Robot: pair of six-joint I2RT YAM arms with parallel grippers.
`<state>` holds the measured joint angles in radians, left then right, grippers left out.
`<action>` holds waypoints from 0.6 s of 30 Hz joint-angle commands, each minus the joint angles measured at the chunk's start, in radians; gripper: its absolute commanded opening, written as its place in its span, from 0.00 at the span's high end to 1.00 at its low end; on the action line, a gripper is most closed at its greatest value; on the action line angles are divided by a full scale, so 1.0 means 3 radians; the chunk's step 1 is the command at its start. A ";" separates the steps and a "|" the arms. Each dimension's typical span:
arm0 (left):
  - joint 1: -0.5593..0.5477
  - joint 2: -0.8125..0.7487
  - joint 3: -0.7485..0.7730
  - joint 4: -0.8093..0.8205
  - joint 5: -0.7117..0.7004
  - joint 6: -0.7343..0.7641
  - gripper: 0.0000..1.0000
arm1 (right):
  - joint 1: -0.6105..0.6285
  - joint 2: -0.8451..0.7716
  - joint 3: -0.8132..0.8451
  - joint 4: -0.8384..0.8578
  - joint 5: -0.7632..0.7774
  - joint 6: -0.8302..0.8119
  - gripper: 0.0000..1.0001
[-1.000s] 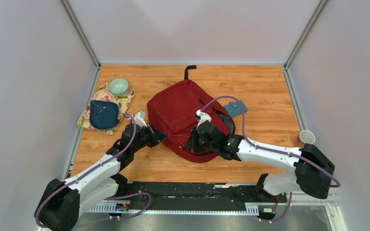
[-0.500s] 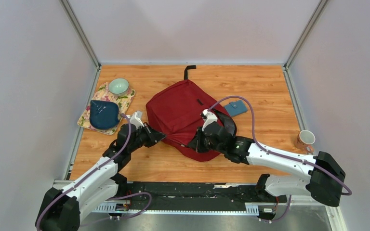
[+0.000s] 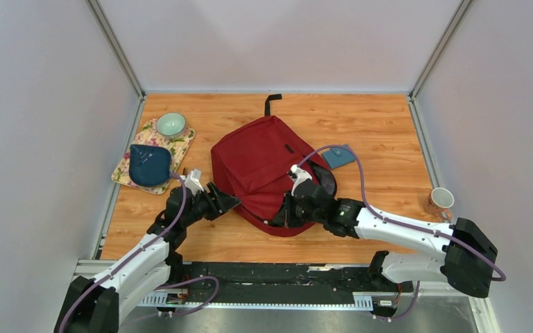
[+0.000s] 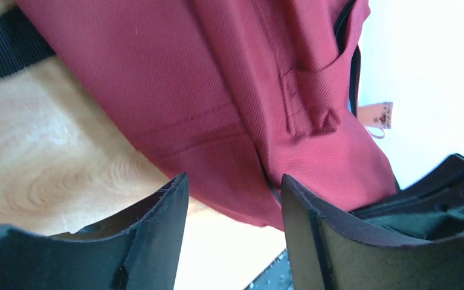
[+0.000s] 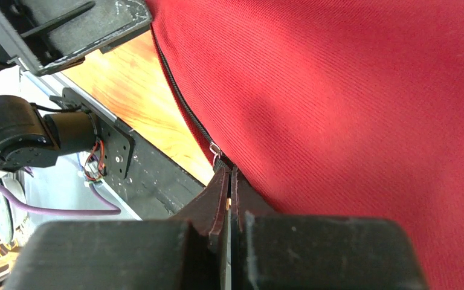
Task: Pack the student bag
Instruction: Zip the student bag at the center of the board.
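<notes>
Right wrist, right end effector [image 5: 225, 172] pinching zipper pull [image 5: 216, 151], student bag [image 5: 350, 90]

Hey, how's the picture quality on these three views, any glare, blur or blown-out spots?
Top external: even light, the student bag sharp. Left wrist: background blown out white, table washed pale, left gripper dark and soft. Right wrist: zipper pull fairly crisp, right gripper blurred up close.

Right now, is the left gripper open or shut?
Open. The left gripper shows its fingers apart in the wrist view, the bag visible through the gap, unclamped.
</notes>
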<state>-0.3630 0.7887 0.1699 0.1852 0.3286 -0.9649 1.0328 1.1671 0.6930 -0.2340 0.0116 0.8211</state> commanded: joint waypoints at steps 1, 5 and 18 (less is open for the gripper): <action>-0.0073 -0.0174 -0.0157 0.0334 0.0265 -0.0271 0.32 | 0.0009 0.0118 0.0088 0.0085 -0.0187 0.0039 1.00; -0.0267 -0.0369 -0.0198 0.0124 0.0097 -0.0296 0.26 | 0.0014 0.0088 0.0083 0.0064 -0.0172 0.0024 1.00; -0.1055 -0.0047 -0.0485 0.0967 -0.0466 -0.0818 0.24 | 0.0009 0.0037 0.0042 0.0049 -0.0162 0.0019 1.00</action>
<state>-0.6544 0.7448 0.0513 0.3393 0.2523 -1.1595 1.0328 1.2053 0.6930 -0.2348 -0.0338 0.8230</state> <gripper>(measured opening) 0.757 0.007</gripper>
